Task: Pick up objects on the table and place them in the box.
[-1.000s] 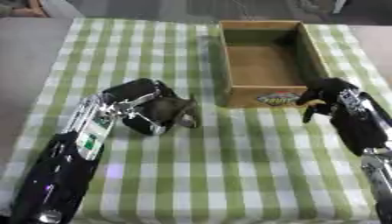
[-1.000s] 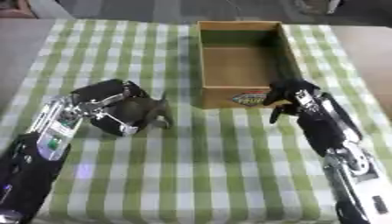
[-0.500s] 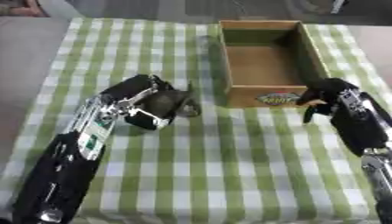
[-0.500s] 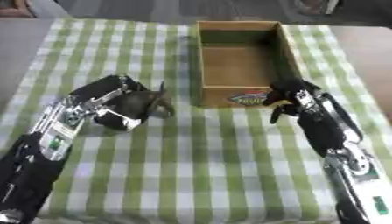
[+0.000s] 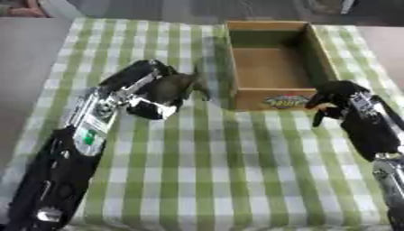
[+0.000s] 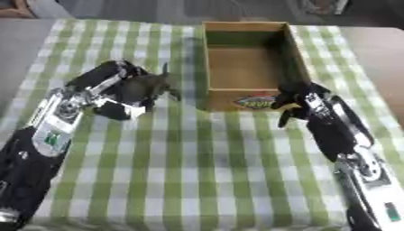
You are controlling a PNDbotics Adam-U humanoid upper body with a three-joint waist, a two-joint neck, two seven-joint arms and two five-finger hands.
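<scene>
Soft, even light falls from above, moderately bright, with no harsh glare. The box (image 5: 272, 63) holds shade along its far and right inner walls. Both views are soft throughout, blurring the checked cloth (image 5: 236, 171) and the dark arms' detail.

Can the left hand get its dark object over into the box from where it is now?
Probably yes. The left hand holds the dark object just left of the box, whose top is open and looks empty. Only the near side wall stands between them, and the right hand sits at the front right corner, clear of that path.
</scene>
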